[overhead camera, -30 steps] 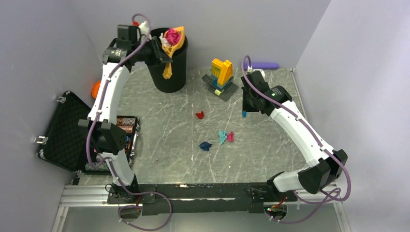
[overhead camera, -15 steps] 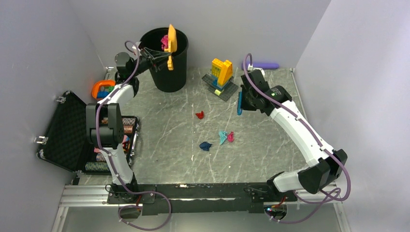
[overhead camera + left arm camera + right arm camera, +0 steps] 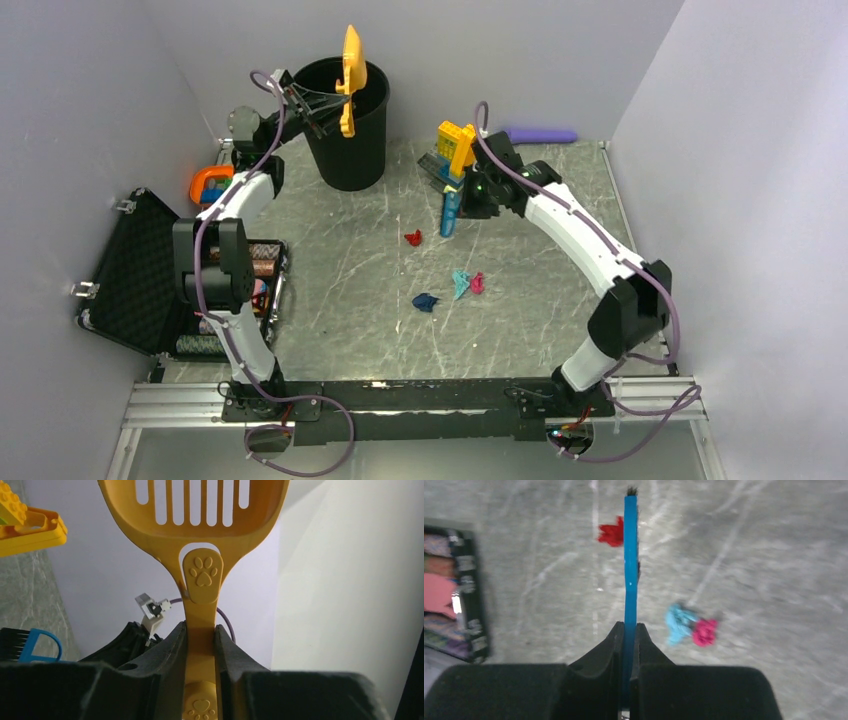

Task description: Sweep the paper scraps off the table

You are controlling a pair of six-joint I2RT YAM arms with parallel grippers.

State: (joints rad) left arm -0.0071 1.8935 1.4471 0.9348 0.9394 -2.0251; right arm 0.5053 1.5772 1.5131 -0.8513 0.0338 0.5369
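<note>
scraps: paper scraps — red, teal, pink, blue | mid table | teal touching pink

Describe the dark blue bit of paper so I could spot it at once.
Look at the middle of the table, in front of the toy brick build. Four paper wads lie there: the red scrap farthest back, then the teal scrap and pink scrap close together. The dark blue scrap is the darkest, alone, left of that pair and nearest the robot's bases.

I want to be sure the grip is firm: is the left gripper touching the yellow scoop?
Touching. In the left wrist view the left gripper has its fingers pressed against both sides of the scoop handle, with no gap.
</note>
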